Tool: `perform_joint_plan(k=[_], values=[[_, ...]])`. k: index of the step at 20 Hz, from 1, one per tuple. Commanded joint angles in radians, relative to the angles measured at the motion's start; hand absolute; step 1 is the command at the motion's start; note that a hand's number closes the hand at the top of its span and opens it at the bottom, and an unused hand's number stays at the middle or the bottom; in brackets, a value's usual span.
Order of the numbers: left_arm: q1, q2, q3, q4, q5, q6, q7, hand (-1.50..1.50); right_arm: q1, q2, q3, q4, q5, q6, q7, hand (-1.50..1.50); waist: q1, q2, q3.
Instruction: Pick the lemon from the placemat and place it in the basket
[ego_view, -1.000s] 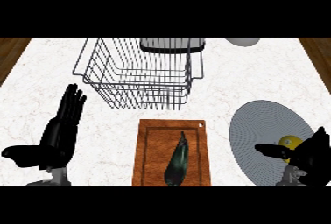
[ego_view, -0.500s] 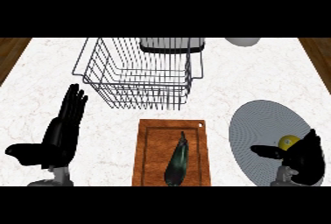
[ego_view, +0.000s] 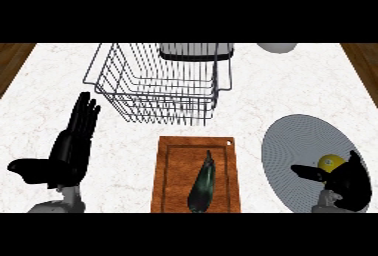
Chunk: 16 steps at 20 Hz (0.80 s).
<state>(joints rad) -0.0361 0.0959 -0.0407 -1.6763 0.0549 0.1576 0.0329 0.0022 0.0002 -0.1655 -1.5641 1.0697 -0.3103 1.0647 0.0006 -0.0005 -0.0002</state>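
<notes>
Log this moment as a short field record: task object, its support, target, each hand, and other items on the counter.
task object: lemon, yellow, lying on the placemat
support: grey round placemat, at the counter's right
target: wire basket, nothing visible inside, at the counter's back
right hand: at the lemon, thumb and fingers on either side of it; lemon not lifted
left hand: open, fingers up, resting at the view's left
other items: wooden cutting board with a dark eggplant on it, between the hands

Left hand (ego_view: 68, 150) rests open, fingers up — right hand (ego_view: 345, 181) low at right, fingers curved at the lemon
</notes>
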Motion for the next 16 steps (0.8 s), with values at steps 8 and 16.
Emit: perform_joint_plan(k=[8,16], values=[[0.021,-0.024,0.005,-0.015,-0.003,-0.015,0.000,0.00,-0.035,-0.010,0.028,0.112,0.013,0.040,-0.006,1.50,0.000,0.000,0.000],[0.007,-0.004,-0.008,0.003,-0.006,-0.066,-0.033,0.00,-0.145,-0.001,0.354,0.167,0.106,0.110,-0.021,1.50,0.067,0.011,0.000]])
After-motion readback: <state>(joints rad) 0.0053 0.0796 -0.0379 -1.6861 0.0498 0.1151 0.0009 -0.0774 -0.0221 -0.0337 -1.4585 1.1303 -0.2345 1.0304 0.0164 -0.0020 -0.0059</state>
